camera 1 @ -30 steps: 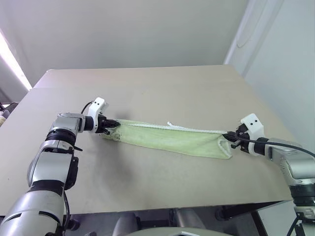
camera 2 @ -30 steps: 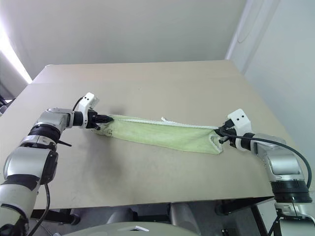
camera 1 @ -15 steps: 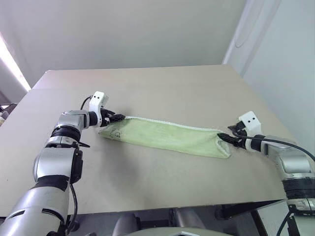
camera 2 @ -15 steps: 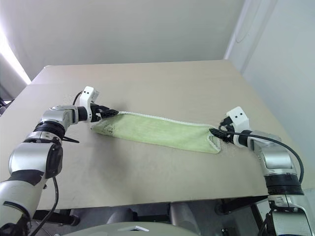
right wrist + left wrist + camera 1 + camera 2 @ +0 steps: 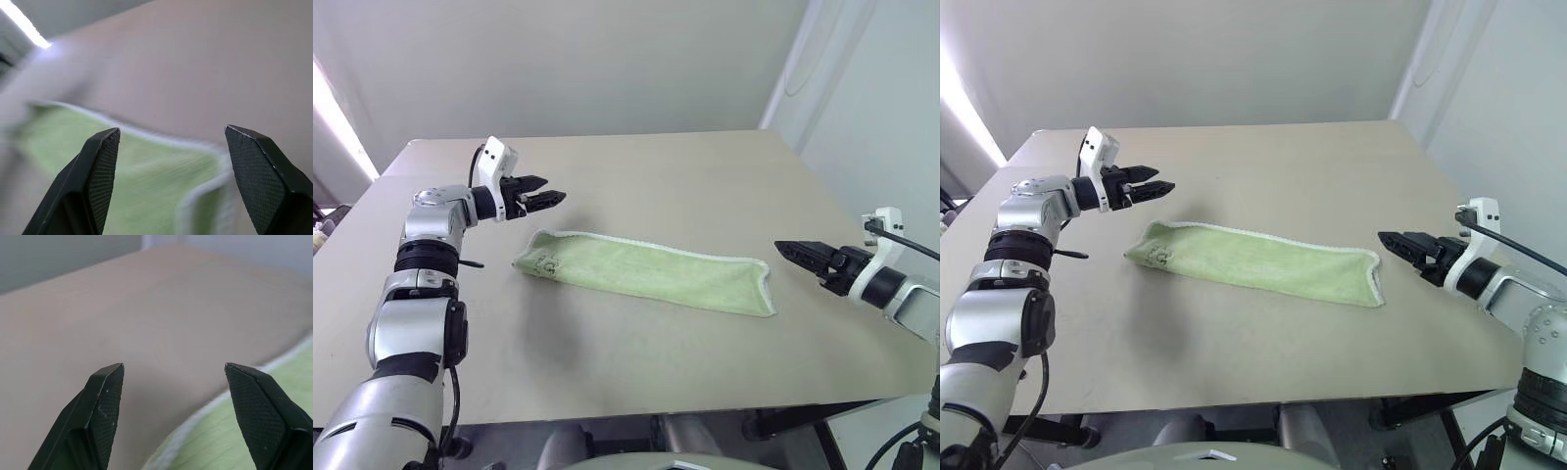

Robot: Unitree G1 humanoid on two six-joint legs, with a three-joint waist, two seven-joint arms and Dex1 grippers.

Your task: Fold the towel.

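Left eye view, item one: left gripper point(image 5: 551, 199), upper left of the frame, black fingers spread and empty, hanging above the table point(image 5: 636, 166) just beyond the towel's near-left end, touching nothing. Item two: right gripper point(image 5: 788, 248), right of centre at mid-height, fingers likewise released, tips pointing toward the towel's right end and clear of it by a small gap. Item three: towel point(image 5: 646, 271), light green terry with white stitched edging, lying flat in a long narrow strip across the middle of the frame, running from centre-left down toward lower right; a small dark printed mark point(image 5: 545, 260) sits near its left end. The strip looks doubled lengthwise, its right end rounded over, so one fold appears to be in place. Step in hand, as judged: between folds, with both ends let go and the cloth at rest. Next move, as judged: a second fold across the length, which calls for taking one short end by both layers, lifting it only enough to clear the table, and carrying it over to meet the other end with edges matched. Wrist views confirm both pairs of fingers parted with green cloth beyond them.
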